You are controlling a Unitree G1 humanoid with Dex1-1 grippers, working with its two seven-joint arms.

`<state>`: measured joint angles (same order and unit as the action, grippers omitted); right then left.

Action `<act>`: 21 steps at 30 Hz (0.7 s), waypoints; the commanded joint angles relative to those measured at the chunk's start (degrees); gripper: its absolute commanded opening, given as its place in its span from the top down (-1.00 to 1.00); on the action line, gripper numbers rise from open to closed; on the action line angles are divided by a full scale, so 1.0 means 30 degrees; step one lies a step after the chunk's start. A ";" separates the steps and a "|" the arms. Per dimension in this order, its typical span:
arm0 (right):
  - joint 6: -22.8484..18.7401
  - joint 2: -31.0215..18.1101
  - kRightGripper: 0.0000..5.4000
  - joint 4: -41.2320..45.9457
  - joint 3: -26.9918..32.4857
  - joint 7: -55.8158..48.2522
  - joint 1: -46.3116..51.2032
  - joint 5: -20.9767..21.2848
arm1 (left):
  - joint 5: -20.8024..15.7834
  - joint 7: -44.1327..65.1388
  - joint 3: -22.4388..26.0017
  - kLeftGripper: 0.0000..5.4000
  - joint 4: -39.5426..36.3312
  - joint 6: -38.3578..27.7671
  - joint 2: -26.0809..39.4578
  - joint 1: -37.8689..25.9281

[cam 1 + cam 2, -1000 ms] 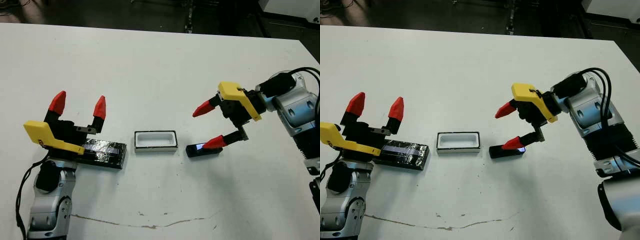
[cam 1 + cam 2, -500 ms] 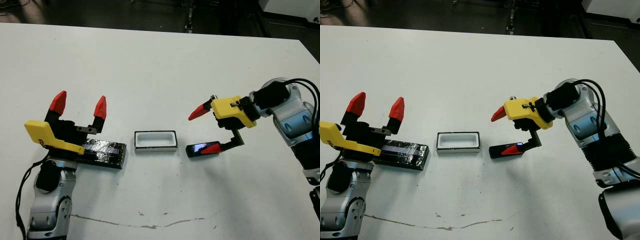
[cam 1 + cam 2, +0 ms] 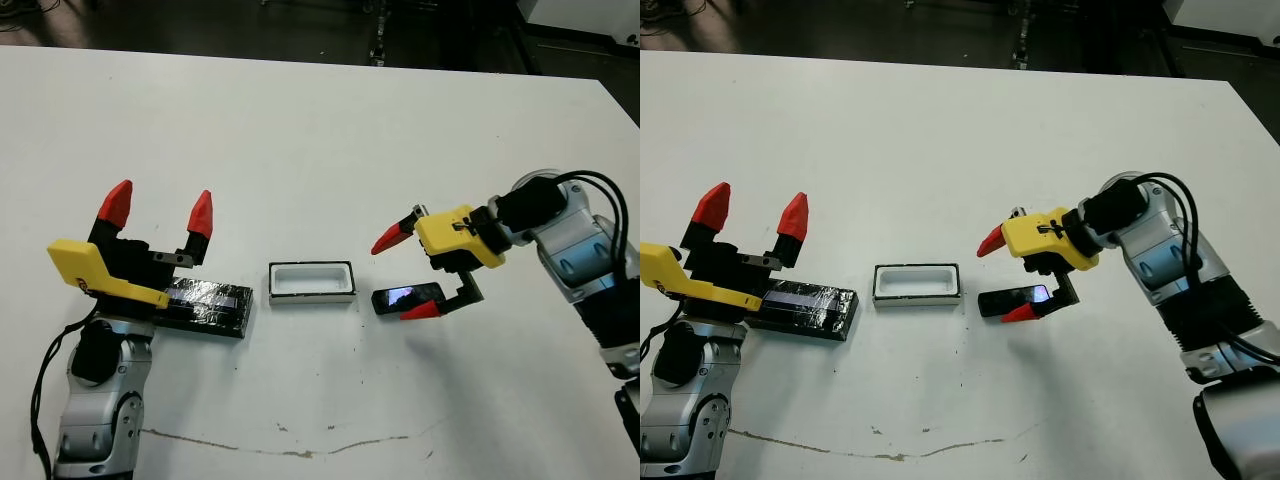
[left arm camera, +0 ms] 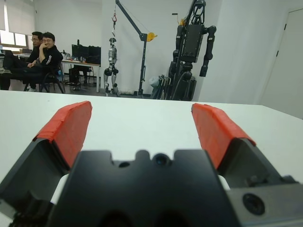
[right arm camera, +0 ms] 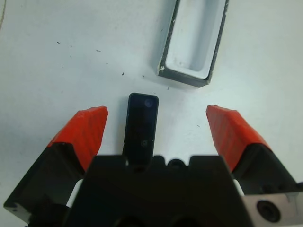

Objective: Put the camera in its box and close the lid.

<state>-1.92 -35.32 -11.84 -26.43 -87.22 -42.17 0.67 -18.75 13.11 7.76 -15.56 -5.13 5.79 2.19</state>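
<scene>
The camera (image 3: 406, 297), a small black oblong with a glossy bluish face, lies flat on the white table just right of the box (image 3: 311, 281), an open shallow tray with a white inside. My right gripper (image 3: 404, 276) is open and hangs over the camera, one fingertip on each long side, not touching it. The right wrist view shows the camera (image 5: 141, 129) between the spread fingers and the box (image 5: 194, 41) beyond it. The lid (image 3: 207, 306), flat and glossy black, lies left of the box. My left gripper (image 3: 157, 211) stands open, raised beside the lid's left end.
A thin brown scratch line (image 3: 280, 446) runs across the table near its front edge. Beyond the table's far side the left wrist view shows two seated people (image 4: 40, 52) and robot stands (image 4: 191, 42).
My right gripper has turned and come down over the camera, so its fingers now straddle it. The camera, box, lid and left arm have not moved.
</scene>
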 commanded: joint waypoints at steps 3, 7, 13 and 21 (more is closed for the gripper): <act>0.0356 0.0081 -1.00 -0.0455 -0.0348 -0.0009 0.0238 0.0316 | 0.0081 0.0170 0.0019 -0.99 0.0239 -0.0029 0.0127 0.0026; 0.0290 0.0137 -1.00 -0.0624 -0.0386 0.0195 0.0385 0.0374 | 0.0254 0.0014 -0.0001 -0.99 0.0092 0.0126 0.0130 0.0102; 0.0151 0.0218 -1.00 -0.0739 -0.0376 0.0320 0.0609 0.0486 | 0.0157 -0.0050 0.0014 -0.99 0.0087 0.0158 0.0019 0.0175; 0.0050 0.0303 -0.96 -0.0651 -0.0237 0.0447 0.0904 0.0403 | 0.0226 -0.0076 -0.0026 -1.00 0.0080 0.0113 0.0050 0.0227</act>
<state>-1.46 -34.12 -13.68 -27.35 -86.12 -40.14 1.88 -18.65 13.00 7.77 -15.52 -5.11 5.78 2.25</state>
